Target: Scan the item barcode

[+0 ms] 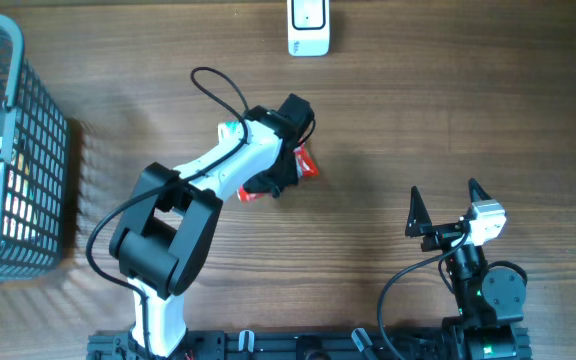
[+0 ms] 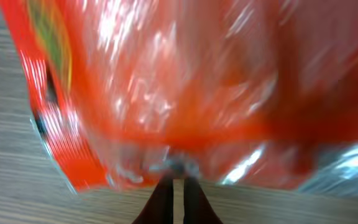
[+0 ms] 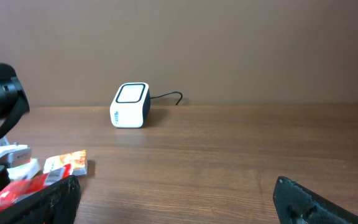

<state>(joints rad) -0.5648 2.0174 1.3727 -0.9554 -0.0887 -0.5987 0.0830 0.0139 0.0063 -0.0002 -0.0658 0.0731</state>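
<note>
Plainly shut, the left gripper (image 2: 174,186) pinches the edge of a red packet (image 2: 185,93), whose crinkled film fills the left wrist view. Seen from overhead, the packet is on the robot's side of the white scanner (image 1: 308,28) and well apart from it. Its long axis slants, with one red end poking out toward the scanner and the other back toward the arm's base. The left arm (image 1: 238,160) covers its middle, so only those two ends show. Whether it touches the table (image 1: 418,100) I cannot tell. Its print is blurred up close, and no barcode can be made out. Farther from the scanner, off to the right, the right gripper (image 1: 445,190) hovers with jaws spread wide, gripping nothing. A grey basket (image 1: 38,150), far left of the scanner, is cut off by the frame edge.
</note>
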